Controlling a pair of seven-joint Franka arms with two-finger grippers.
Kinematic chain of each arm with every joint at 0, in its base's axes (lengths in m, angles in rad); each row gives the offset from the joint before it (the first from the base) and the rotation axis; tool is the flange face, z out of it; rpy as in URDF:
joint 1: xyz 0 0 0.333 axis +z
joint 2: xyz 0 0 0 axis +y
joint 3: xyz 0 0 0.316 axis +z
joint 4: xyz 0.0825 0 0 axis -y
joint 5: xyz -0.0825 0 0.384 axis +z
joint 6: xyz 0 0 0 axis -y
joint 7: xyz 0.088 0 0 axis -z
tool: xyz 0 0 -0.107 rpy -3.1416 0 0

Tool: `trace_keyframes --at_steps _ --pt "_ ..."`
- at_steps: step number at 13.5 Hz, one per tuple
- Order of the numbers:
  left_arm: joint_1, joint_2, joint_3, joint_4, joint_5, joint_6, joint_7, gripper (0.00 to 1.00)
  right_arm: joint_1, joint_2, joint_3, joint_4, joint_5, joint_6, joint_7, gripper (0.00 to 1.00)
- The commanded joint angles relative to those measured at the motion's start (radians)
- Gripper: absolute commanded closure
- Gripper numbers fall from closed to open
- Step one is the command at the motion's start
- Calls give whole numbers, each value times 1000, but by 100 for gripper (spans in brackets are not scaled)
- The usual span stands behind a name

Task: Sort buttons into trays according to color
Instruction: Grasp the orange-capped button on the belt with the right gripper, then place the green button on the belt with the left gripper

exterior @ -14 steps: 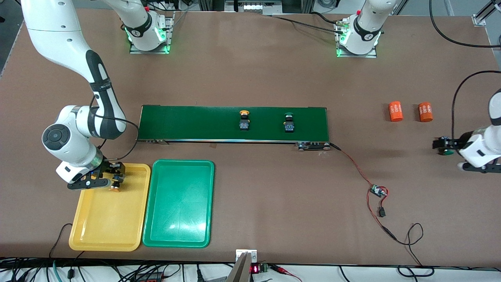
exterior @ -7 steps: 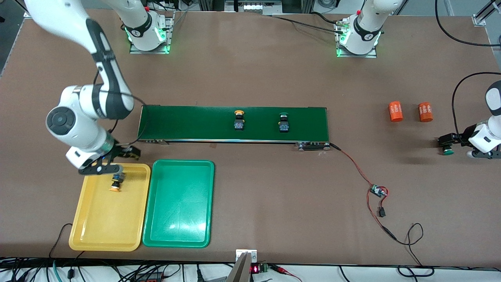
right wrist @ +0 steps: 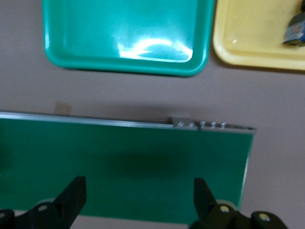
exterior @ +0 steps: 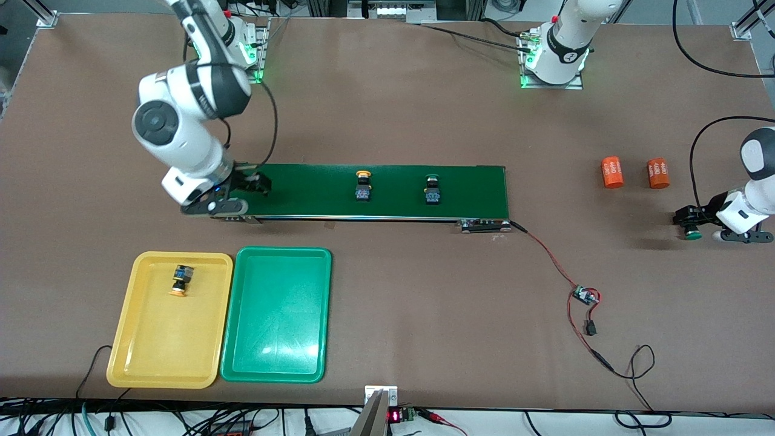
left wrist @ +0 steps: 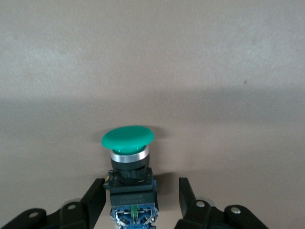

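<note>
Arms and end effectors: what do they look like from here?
Both arms are glossy white with black joint bands, on bases glowing green. A black cable loops along each arm. The right end effector and left end effector are black with two fingers; silver screws show on the fingers.

Green tray [exterior: 277,315] glossy plastic, bright glare on its floor; yellow tray [exterior: 151,339] smooth plastic, duller sheen. Belt [exterior: 315,188] dark green, matt, with shiny metal edge strip. Table [exterior: 424,121] brown, matt, faintly grained. Green button [left wrist: 127,138] between the left jaws: smooth satin plastic cap, polished metal collar, black plastic body.
</note>
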Motion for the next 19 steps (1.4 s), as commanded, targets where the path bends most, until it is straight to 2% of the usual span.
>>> trace_keyframes --at_steps 1,2,5,7,10,13,15,17,19 --pt "-1 5 4 -2 26 4 37 63 -12 -74 68 -77 6 12 69 0" --pt "-2 3 0 1 26 1 41 72 -12 -72 91 -79 6 15 115 0" --pt "-2 -18 -42 6 24 -16 38 75 -7 -46 159 -94 6 76 239 0" --pt "4 -35 -129 32 21 -126 26 75 -4 -15 185 -96 6 107 272 0" --pt "-13 -40 -266 127 20 -360 -40 74 29 32 200 -89 1 147 281 0" --pt "-74 -41 -332 181 12 -493 -107 74 45 67 200 -88 -2 185 283 0" --pt "-157 -37 -345 201 6 -528 -118 74 54 83 200 -88 -2 201 289 0" --pt "-258 -37 -346 201 -2 -531 -208 74 68 94 199 -86 -14 201 327 0" --pt "-318 -37 -354 202 -118 -530 -291 74 68 106 199 -77 -48 198 326 0"
